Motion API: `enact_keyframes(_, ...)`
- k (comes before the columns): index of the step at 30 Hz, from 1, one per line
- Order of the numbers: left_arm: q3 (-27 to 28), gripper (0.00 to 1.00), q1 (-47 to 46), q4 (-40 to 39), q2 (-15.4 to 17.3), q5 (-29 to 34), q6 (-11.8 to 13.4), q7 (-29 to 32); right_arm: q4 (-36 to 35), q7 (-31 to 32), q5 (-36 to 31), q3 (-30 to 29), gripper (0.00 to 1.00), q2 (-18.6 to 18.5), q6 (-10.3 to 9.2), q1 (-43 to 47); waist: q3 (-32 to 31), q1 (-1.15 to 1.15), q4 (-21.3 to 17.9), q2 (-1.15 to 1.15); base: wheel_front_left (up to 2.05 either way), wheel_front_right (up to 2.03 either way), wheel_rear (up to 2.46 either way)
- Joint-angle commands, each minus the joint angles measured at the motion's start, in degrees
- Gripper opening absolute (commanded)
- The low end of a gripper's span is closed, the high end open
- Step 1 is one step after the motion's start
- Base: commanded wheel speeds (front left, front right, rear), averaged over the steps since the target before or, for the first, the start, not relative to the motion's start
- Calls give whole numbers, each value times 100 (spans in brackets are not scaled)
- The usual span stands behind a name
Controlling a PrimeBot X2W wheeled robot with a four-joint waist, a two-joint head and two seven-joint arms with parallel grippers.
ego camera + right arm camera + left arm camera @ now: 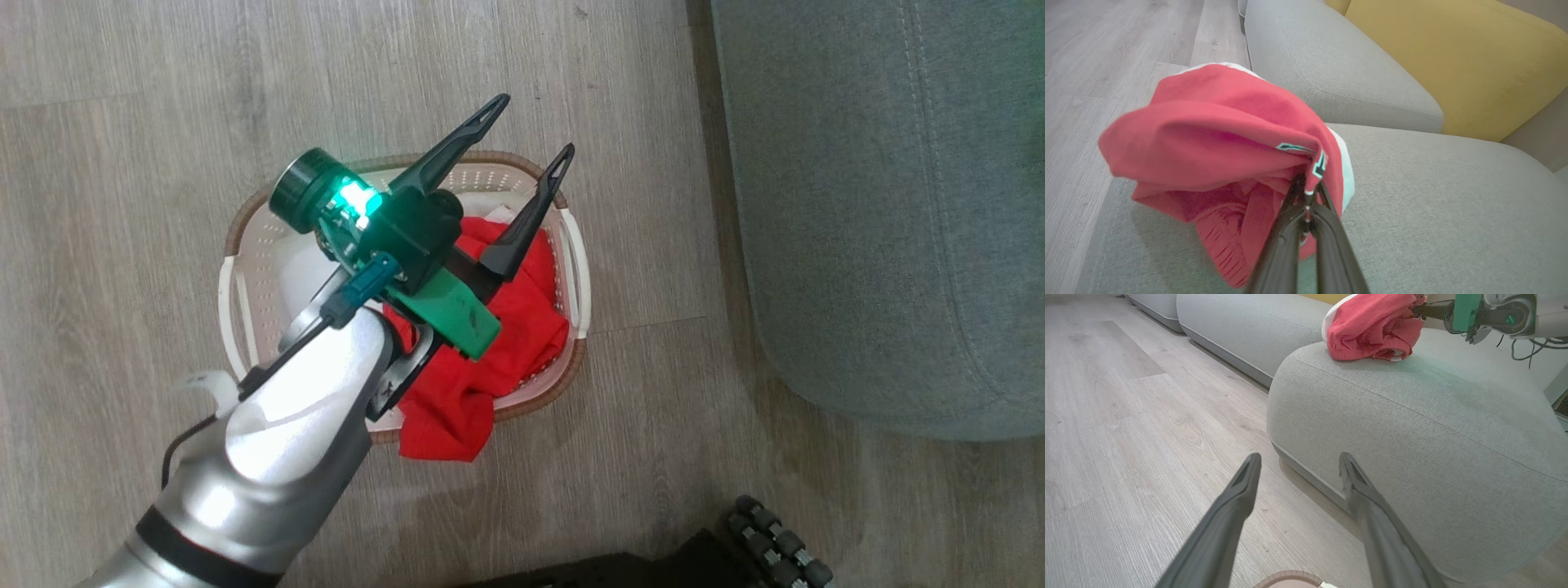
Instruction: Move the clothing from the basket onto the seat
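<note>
Beside the seat, the basket holds a red garment under the wide-open, empty left end effector, while on the seat the right end effector clamps the other red garment.

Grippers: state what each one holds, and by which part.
The right gripper is shut on a red garment, pinching a bunched fold near its white edge, over the seat. The left gripper hangs open over the basket, holding nothing.
</note>
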Motion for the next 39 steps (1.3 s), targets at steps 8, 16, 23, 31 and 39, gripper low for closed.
enact_keyframes(8, 103, 100, 81, -69, 172, -78, 31, -22, -202, -53, -228, -117, 100, 175, -2, 489, -113, -1, -86, 0, 0, 0, 0)
enact_keyframes(16, 152, 100, 153, -24, 219, -180, 93, -67, -678, -53, -36, 135, 100, 349, -2, 1059, -288, -1, -208, 0, 0, 0, 0)
enact_keyframes(23, 242, 100, 300, 4, 237, -302, 177, -168, -1328, -53, 408, 568, 100, 428, -2, 1575, -587, -1, -246, 0, 0, 0, 0)
enact_keyframes(31, 458, 100, 693, 152, 86, -574, 374, -324, -2118, -53, 1089, 1029, 100, 482, -2, 2232, -1328, -1, -9, 0, 0, 0, 0)
enact_keyframes(39, 821, 100, 1390, 270, -20, -760, 651, -377, -2560, -53, 1423, 1487, 100, 769, -2, 2951, -2313, -1, 347, 0, 0, 0, 0)
